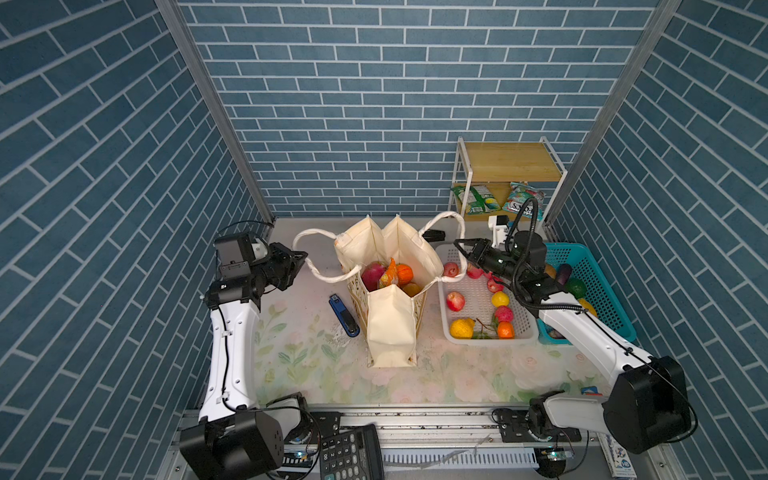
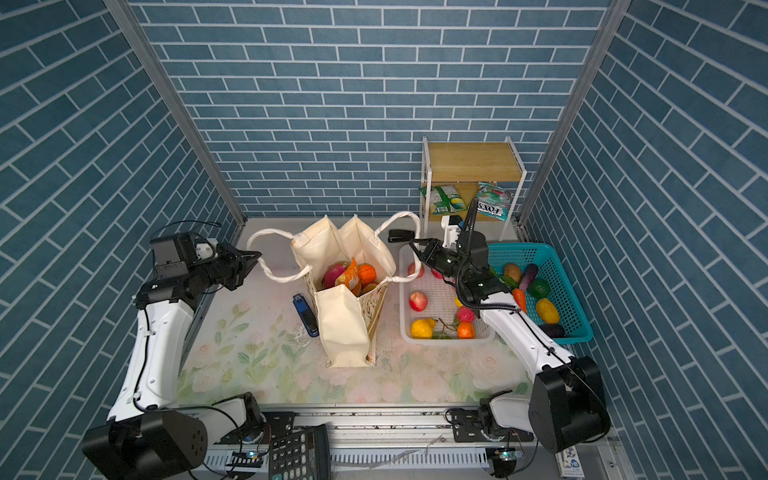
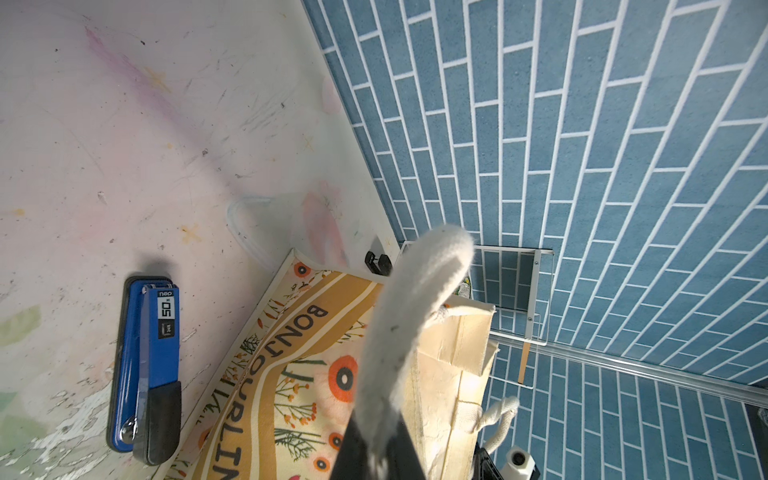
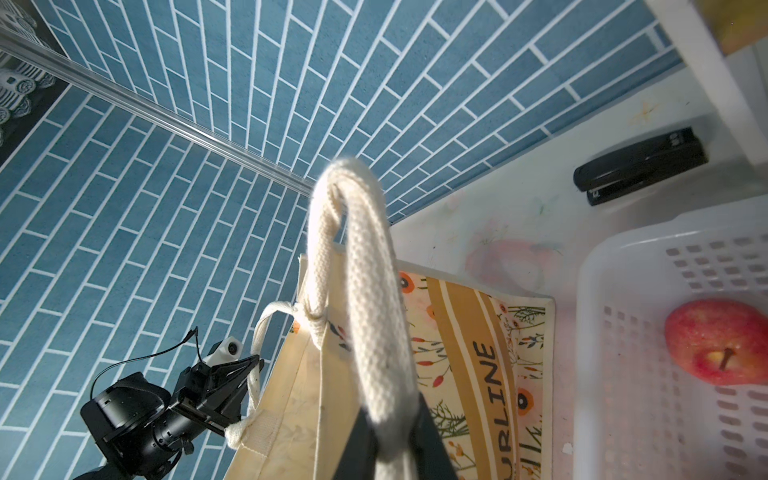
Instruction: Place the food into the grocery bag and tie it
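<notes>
While both arms flank the tall cream canvas floral-print grocery bag (image 1: 390, 332), we log from both top views that it stands upright mid-table with its mouth open. The magenta dragon fruit (image 1: 372, 274), orange crinkly snack packet (image 1: 390, 275) and round orange fruit (image 1: 404, 273) sit inside. The left gripper (image 1: 302, 257) meets the left white strap handle (image 1: 328, 279), and the right gripper (image 1: 460, 245) meets the right white strap handle (image 1: 446, 214).

Left wrist view: jaws pinched on the strap.

Right wrist view: the strap runs between the dark fingers. We read it as still being clamped, though the contact sits at the frame edge.

Risk: uneven pulls while crossing the handles could tip the bag and spill fruit. A shallow pinch could slip off the weave.
</notes>
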Tool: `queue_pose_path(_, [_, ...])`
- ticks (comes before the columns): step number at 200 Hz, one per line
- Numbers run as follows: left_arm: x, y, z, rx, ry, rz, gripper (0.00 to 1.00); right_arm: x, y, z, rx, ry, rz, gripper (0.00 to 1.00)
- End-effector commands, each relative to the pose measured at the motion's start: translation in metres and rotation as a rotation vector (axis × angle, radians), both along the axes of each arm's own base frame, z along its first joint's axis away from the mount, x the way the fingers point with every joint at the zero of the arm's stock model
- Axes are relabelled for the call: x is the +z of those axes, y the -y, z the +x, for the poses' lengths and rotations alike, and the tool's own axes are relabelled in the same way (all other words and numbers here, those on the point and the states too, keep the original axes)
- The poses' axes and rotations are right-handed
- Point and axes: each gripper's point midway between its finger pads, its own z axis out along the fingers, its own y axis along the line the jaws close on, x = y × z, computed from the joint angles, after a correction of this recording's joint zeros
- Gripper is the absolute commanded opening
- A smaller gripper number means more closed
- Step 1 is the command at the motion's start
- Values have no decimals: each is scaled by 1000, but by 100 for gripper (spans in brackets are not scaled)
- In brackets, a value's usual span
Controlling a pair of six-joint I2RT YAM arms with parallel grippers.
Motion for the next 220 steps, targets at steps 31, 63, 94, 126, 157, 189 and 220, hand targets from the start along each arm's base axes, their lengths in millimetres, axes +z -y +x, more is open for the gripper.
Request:
queue_pose_path(31, [18, -7, -11, -7, -9, 121, 0, 51, 47, -19, -116, 190, -129, 8])
queue_pose_path(63, [31, -14, -16, -2, -24, 206, 0, 62, 70, -28, -200, 228, -211, 6])
queue_pose_path(94, [50, -16, -14, 0, 13, 228, 0, 73, 77, -32, -219, 265, -248, 4])
queue_pose_path(126, [87, -6, -5, -65, 130, 220, 0, 88, 67, -33, -163, 315, -238, 1])
queue_pose_path(157, [124, 8, 0, -144, 221, 204, 0, 104, 51, -35, -71, 370, -207, 0])
queue_pose_path(189, [146, 29, 2, -233, 261, 195, 0, 120, 36, -39, 10, 442, -170, 0])
queue_pose_path(220, [153, 63, 9, -327, 292, 184, 0, 128, 13, -48, 120, 516, -162, 0])
